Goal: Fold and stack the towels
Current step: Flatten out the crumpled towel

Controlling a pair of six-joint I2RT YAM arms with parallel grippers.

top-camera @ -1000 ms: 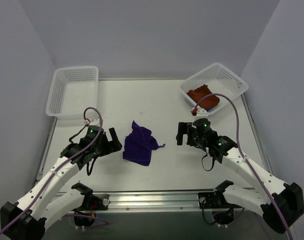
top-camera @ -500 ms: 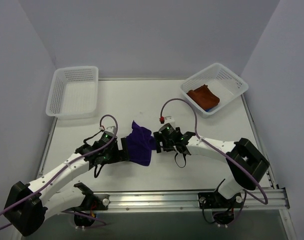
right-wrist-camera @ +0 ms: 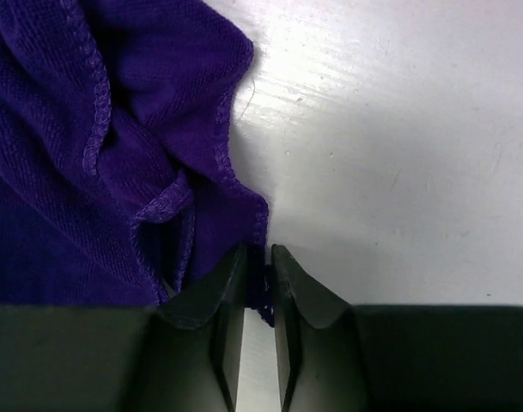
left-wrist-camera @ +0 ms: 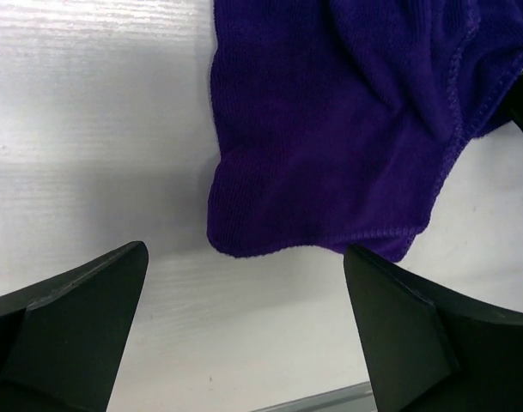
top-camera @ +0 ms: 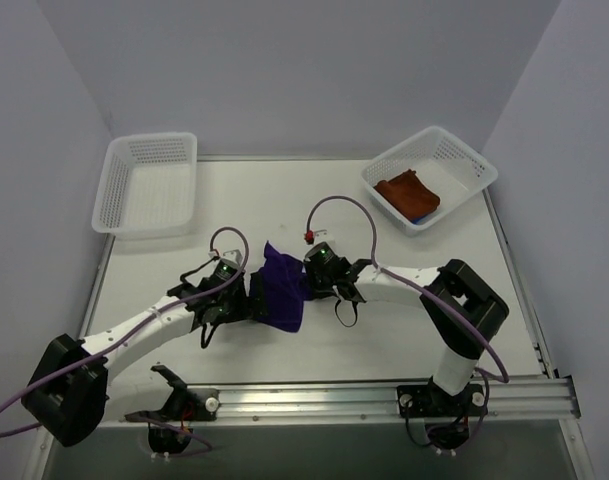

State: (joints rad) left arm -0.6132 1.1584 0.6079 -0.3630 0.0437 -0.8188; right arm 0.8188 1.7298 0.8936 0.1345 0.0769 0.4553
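Start at your left: the left basket (top-camera: 149, 185) (white mesh) sits at the back corner of the table (top-camera: 284, 200). Nearer the middle, your left gripper (top-camera: 246, 302) lies low at the left edge of the purple towel (top-camera: 281, 292), its jaws wide apart. In its wrist view the two fingers (left-wrist-camera: 72, 326) flank the towel's rounded near corner without touching it, with bare table between cloth and left finger. The purple towel lies crumpled on the table at mid-depth, between your two grippers. At its right edge your right gripper (top-camera: 309, 282) has its jaws drawn nearly together. Its wrist view shows them pinching a hemmed corner of the towel, the thin purple edge caught between the fingertips. Farther right, at the other back corner, the right basket (top-camera: 464, 165) holds the rust towel (top-camera: 404, 188), which lies on the basket's floor well apart from both grippers.
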